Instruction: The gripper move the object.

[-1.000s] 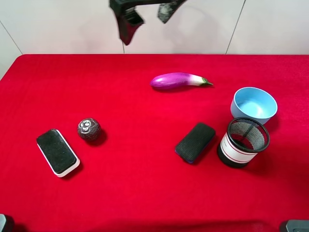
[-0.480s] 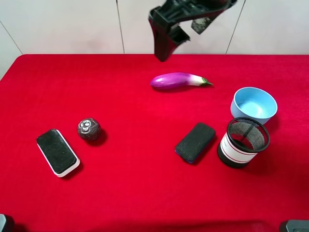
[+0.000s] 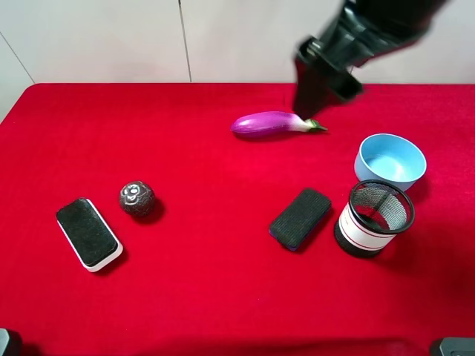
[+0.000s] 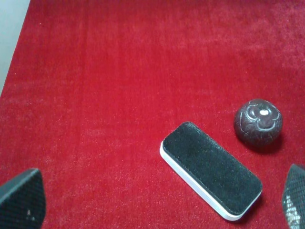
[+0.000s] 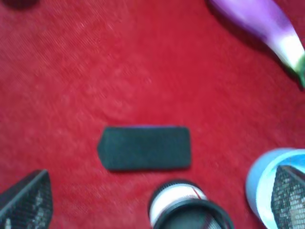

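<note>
The object, a small dark ball with white markings (image 3: 136, 198), rests on the red cloth at the left, next to a white-based black eraser (image 3: 88, 233). In the left wrist view the ball (image 4: 258, 121) lies beside that eraser (image 4: 212, 168), ahead of my open, empty left gripper (image 4: 158, 199). The left gripper is not seen in the exterior view. My right gripper (image 3: 313, 95) hangs in the air at the right, above the area of the black mesh cup, far from the ball. In its wrist view the right gripper (image 5: 157, 198) is open and empty.
A blue bowl (image 3: 365, 162) and a black mesh cup (image 3: 372, 219) stand at the right. A second black eraser (image 3: 300, 217) lies left of the cup. In the right wrist view the eraser (image 5: 145, 148), cup (image 5: 186, 210), bowl (image 5: 259, 186) and eggplant (image 5: 259, 21) show.
My right arm has swept to the right above the table, now over the area of the black mesh cup. The ball and other objects have not moved.
</note>
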You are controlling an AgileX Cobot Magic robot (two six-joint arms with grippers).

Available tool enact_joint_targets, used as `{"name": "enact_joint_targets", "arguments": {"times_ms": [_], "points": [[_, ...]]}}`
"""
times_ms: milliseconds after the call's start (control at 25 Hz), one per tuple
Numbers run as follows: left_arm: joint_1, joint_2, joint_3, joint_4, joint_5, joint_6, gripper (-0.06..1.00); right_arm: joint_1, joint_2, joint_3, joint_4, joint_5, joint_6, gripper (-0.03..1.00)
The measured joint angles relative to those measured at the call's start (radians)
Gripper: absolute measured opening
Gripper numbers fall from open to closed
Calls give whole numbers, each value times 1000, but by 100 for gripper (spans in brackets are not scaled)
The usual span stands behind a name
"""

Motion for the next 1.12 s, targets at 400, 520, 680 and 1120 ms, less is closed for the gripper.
{"name": "enact_joint_targets", "arguments": {"times_ms": [400, 520, 680, 1120], "points": [[0, 0, 0, 0, 0, 0, 99, -112, -264, 248, -28, -64, 35, 69], [0, 0, 0, 0, 0, 0, 99, -225, -344, 302, -17, -101, 45, 69], [0, 0, 0, 0, 0, 0, 99, -397, -471, 377, 15, -149, 60, 69], [0, 0, 0, 0, 0, 0, 99, -720, -960, 656, 77, -259, 63, 69]]}}
